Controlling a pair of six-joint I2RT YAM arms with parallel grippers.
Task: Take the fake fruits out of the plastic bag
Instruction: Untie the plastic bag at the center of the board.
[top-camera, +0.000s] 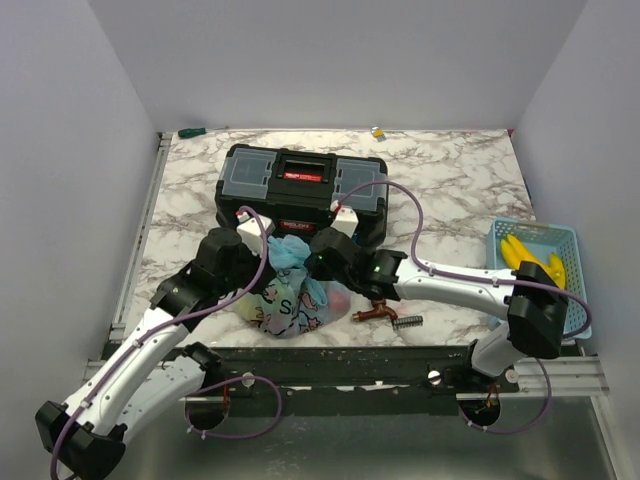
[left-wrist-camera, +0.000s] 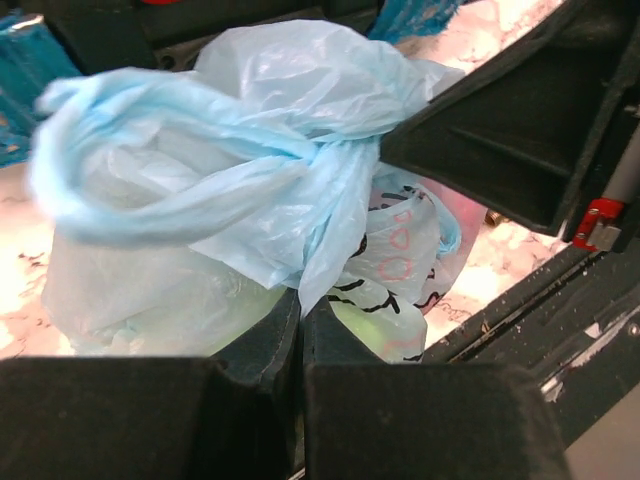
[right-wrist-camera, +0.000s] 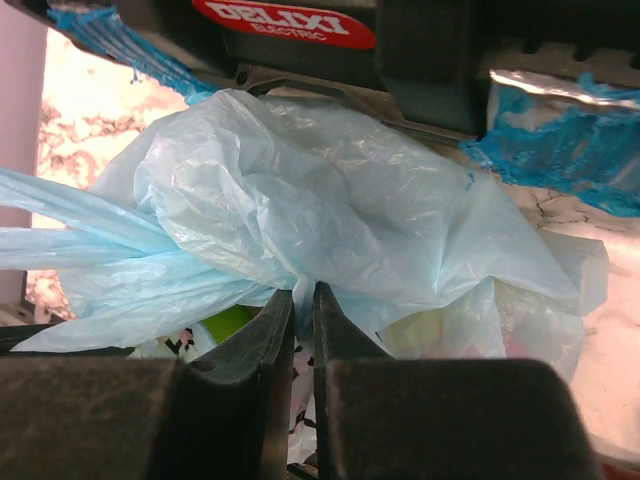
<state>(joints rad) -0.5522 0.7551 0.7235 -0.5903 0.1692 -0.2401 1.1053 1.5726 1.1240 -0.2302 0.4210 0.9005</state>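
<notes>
Plastic bag: thin, crinkly, translucent light-blue carrier with cartoon print (top-camera: 290, 300); sits at the near edge of the white marble table (top-camera: 450, 170), just in front of the black plastic toolbox (top-camera: 300, 185).
Left gripper (left-wrist-camera: 301, 312): jaws almost closed, pinching a fold of film.
Right gripper (right-wrist-camera: 303, 300): jaws narrow, nipping film likewise.
Step in hand: judged to be parting the mouth. Draw the two pinches apart slowly, gripping film only, so that it does not tear and the twisted handles (left-wrist-camera: 320, 160) do not tighten.
Hidden: fake fruits (right-wrist-camera: 228, 322) show only as greenish and pinkish blurs through the film. Number and kind cannot be told, and the bag's opening is not visible.

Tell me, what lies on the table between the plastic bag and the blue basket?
In the top view: a small brown item and a dark ridged piece, close to the plastic bag, by the right arm.
</notes>
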